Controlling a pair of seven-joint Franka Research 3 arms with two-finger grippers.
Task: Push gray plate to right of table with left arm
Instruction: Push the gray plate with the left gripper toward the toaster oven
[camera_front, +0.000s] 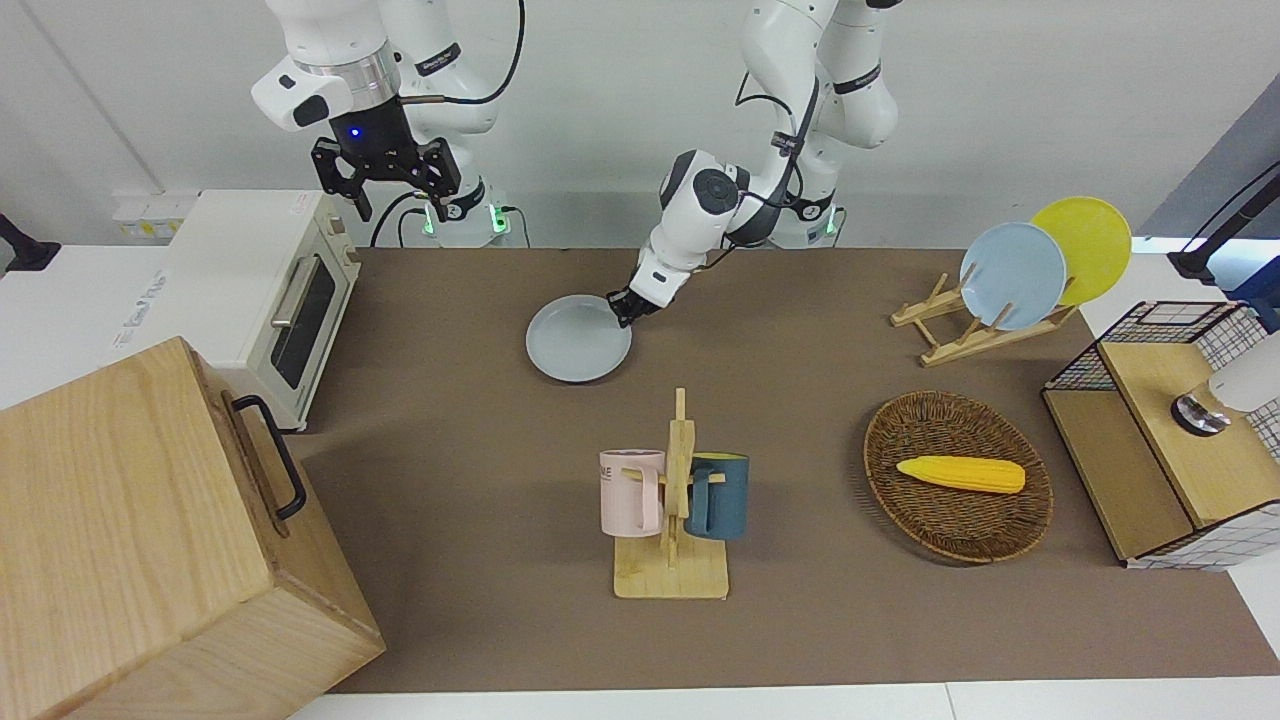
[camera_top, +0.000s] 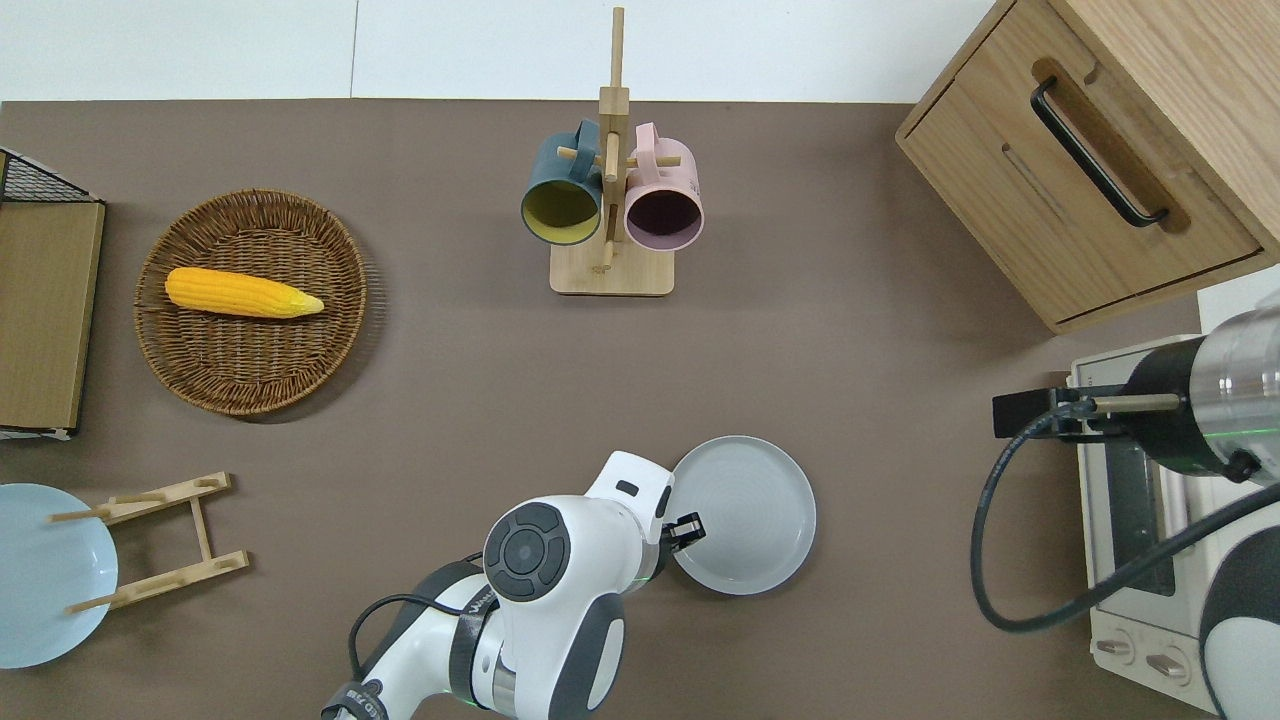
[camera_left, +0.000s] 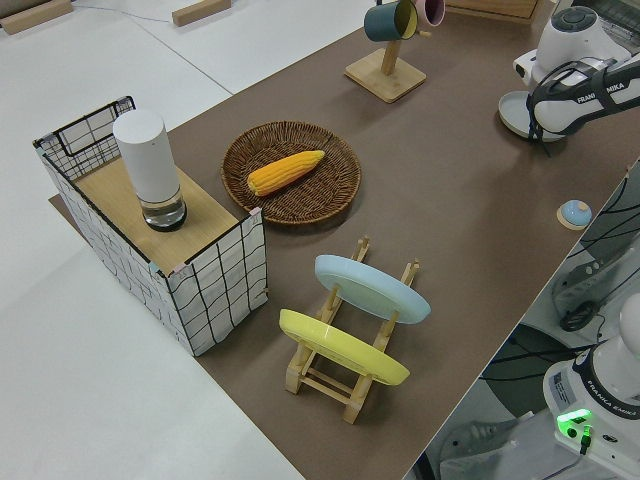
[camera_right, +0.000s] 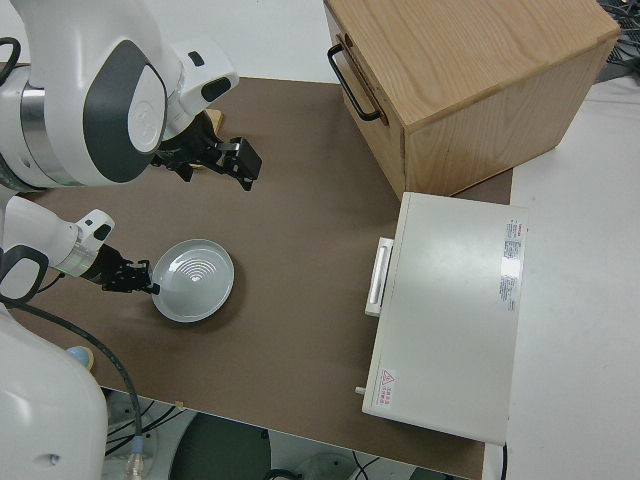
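Pushing: the left pincer (camera_top: 688, 528) sits low against the rim of the gray plate (camera_top: 748, 512) on the side facing the left arm's end of the bench (camera_top: 860, 380), placed so a sideways sweep slides the plate toward the right arm's end.
Pincer state: the left pincer's fingers are together; it bears on the plate's rim rather than lifting it.
Plate position: flat on the bench, near the edge where the robots stand, roughly midway along it and well short of the toaster oven (camera_top: 1140, 520) at the right arm's end.
Progress: judged partway, with bare bench to cover.
Right arm: parked, its pincer (camera_front: 385, 172) spread open and empty.
Risk: the round rim could slip off the pincer.
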